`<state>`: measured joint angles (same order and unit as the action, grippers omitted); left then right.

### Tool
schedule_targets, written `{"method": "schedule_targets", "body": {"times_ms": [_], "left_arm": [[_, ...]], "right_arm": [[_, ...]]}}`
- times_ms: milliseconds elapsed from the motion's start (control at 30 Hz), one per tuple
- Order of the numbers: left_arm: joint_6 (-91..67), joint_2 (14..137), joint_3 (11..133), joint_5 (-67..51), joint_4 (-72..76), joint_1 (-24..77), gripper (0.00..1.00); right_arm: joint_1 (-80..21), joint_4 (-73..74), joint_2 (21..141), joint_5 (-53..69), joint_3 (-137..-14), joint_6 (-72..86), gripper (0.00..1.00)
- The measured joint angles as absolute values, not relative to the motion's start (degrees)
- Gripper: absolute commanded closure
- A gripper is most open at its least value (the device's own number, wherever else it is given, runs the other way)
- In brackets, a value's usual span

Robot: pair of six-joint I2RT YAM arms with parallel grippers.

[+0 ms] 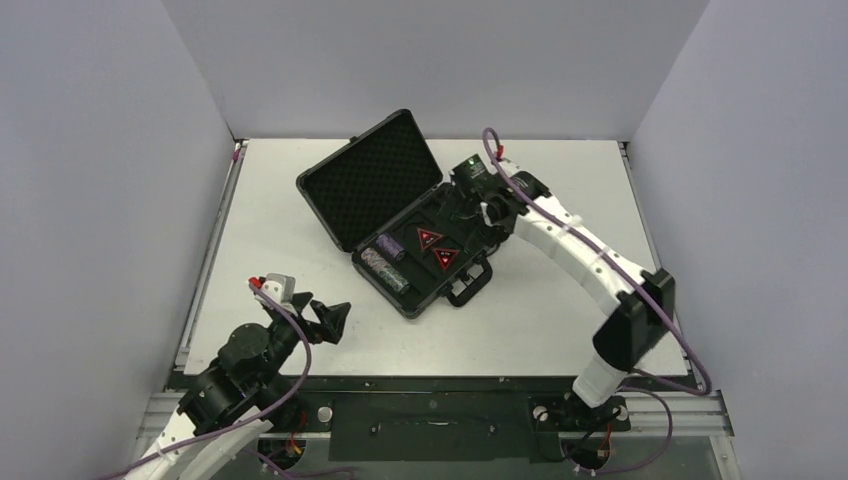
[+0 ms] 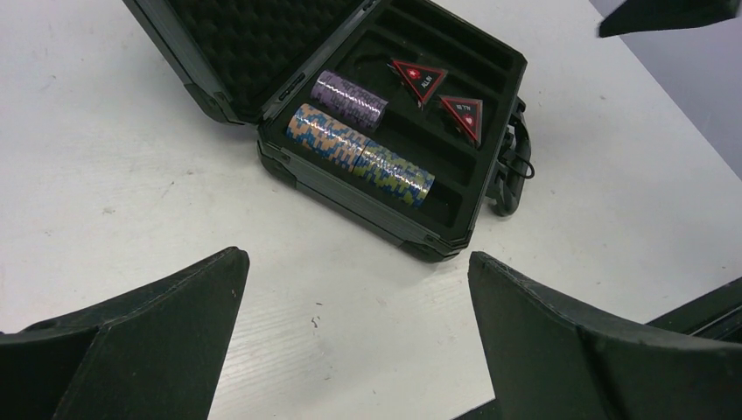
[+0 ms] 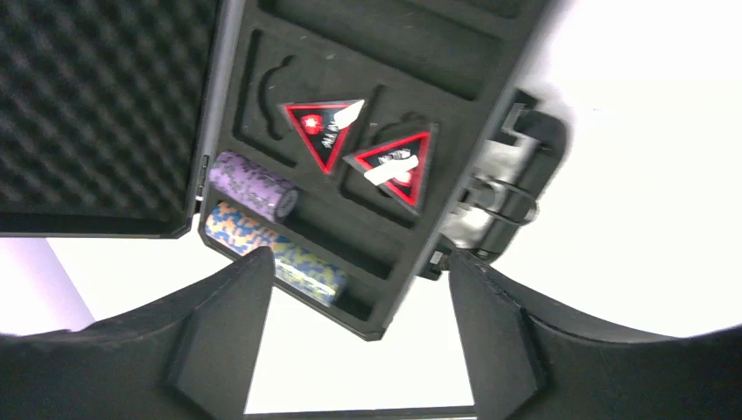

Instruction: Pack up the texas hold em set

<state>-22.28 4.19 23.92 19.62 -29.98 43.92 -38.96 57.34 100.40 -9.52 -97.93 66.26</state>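
Observation:
The black briefcase lies open mid-table, its foam-lined lid tilted back to the left. Three chip stacks lie in its slots: purple, orange-blue and green-blue. Two red-and-black triangular tokens sit in their recesses. My right gripper hovers open and empty over the case's far right end. In its wrist view the tokens and the stacks lie below. My left gripper is open and empty near the front left, its fingers above bare table.
The case handle sticks out toward the near right and also shows in the left wrist view. Grey walls close in the white table on three sides. The table's front edge runs just ahead of the arm bases.

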Motion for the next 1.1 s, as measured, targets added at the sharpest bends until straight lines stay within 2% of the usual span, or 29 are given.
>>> {"method": "schedule_targets", "body": {"times_ms": [133, 233, 400, 567, 733, 967, 1100], "left_arm": [[-22.24, 6.02, 23.92, 19.22, -29.67, 43.92, 0.04], [-22.76, 8.54, 24.45, 19.2, -30.2, 43.92, 0.04], [-23.83, 15.62, 28.97, 19.16, -31.57, 43.92, 0.04], [-23.44, 26.17, 37.34, 18.57, -32.05, 43.9, 0.04], [-20.27, 40.58, 51.07, 15.27, -35.68, 42.98, 0.04], [-16.34, 56.64, 67.81, 10.35, -39.03, 36.56, 0.01], [-16.29, 63.7, 74.89, 7.57, -39.64, 32.49, 0.11]], "right_arm": [[-39.07, 57.71, 87.94, -14.04, -88.42, 65.87, 0.07], [-39.07, 57.28, 77.76, -16.84, -79.24, 66.74, 0.01], [-39.0, 57.43, 63.22, -20.84, -68.29, 68.03, 0.0], [-38.3, 58.0, 56.34, -24.91, -64.42, 68.16, 0.02], [-36.71, 55.75, 53.84, -26.24, -60.58, 65.95, 0.04], [-29.17, 50.92, 55.44, -20.64, -59.53, 59.42, 0.05], [-25.98, 48.56, 58.59, -15.35, -59.53, 54.74, 0.07]]}}
